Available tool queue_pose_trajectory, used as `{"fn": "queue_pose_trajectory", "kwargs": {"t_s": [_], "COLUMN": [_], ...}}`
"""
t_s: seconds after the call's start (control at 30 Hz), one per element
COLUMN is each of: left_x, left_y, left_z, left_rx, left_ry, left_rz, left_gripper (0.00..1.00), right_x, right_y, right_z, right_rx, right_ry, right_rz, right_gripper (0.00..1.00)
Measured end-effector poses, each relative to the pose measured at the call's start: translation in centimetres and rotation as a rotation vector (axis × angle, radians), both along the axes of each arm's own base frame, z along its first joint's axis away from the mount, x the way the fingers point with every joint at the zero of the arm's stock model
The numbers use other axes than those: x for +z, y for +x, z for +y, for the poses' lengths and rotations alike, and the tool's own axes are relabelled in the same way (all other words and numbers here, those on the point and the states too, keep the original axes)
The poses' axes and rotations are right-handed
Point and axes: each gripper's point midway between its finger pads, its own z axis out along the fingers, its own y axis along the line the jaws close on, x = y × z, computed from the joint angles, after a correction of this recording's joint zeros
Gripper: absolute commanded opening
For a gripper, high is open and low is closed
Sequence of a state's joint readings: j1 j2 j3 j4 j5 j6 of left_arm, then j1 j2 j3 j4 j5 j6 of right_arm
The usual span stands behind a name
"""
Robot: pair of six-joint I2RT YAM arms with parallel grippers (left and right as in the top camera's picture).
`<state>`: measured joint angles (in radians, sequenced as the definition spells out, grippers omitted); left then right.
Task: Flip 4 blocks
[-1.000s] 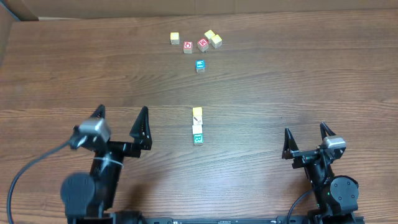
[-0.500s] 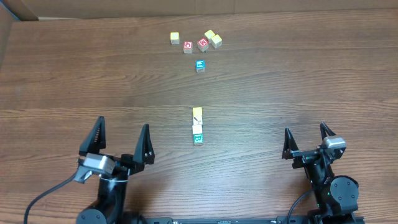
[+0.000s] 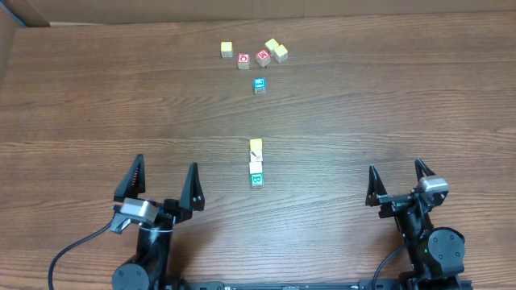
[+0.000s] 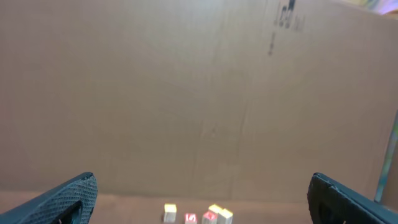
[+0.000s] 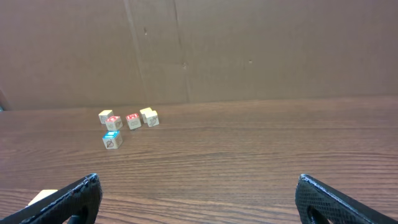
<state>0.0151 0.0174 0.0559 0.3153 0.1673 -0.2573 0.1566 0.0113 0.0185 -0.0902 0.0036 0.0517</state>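
Fingers of the left arm (image 3: 193, 187) stand wide apart and hold nothing. The right arm's fingers (image 3: 372, 187) are likewise spread and empty. Both pairs sit close to their bases at the near edge of the tabletop (image 3: 387, 105), and neither touches anything.

Four blocks (image 3: 256, 167) lie in a short line between the two pairs, about level with the fingertips and nearer the left pair. The green-printed block (image 3: 257, 180) is at the near end and a yellow-faced one (image 3: 255, 146) at the far end. Neighbouring blocks appear to touch or nearly touch.

Well ahead of both pairs lies a loose group of red-printed and yellow blocks (image 3: 263, 57). A blue-printed block (image 3: 260, 84) sits just on the near side of it.

Assessment: no flip is in hand, and the step is the left arm's return to rest. The frames do not show whether any block has already been turned.

Next move, as judged: the left arm settles back near its base. Its fingers stay open and away from the blocks.
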Motion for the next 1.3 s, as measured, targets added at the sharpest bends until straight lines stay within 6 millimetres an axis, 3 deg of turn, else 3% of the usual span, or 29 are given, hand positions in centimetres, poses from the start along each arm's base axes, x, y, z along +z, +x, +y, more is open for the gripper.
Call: {"fn": "queue_pose_trajectory", "kwargs": {"t_s": [0.27, 0.57, 0.8, 1.3], "left_x": [-5.6, -11.2, -11.3, -11.3], "left_y": [1.5, 1.8, 1.8, 1.8], "left_z": [0.6, 0.7, 0.9, 0.9], "left_rx": [0.035, 0.055, 0.080, 0.082], "left_ry": [0.001, 0.090, 0.186, 0.200], "left_rz": [0.197, 0.407, 0.398, 0.396], "left_gripper": [1.00, 1.00, 1.00, 1.00], "right_x": [0.0, 0.0, 0.0, 0.0], "right_y": [0.0, 0.0, 0.0, 0.0], "right_z": [0.0, 0.0, 0.0, 0.0], "right_rx": [0.001, 0.000, 0.000, 0.000], "right_ry": [0.000, 0.000, 0.000, 0.000], "right_rz": [0.000, 0.000, 0.000, 0.000], "right_gripper": [1.00, 1.00, 1.00, 1.00]}}
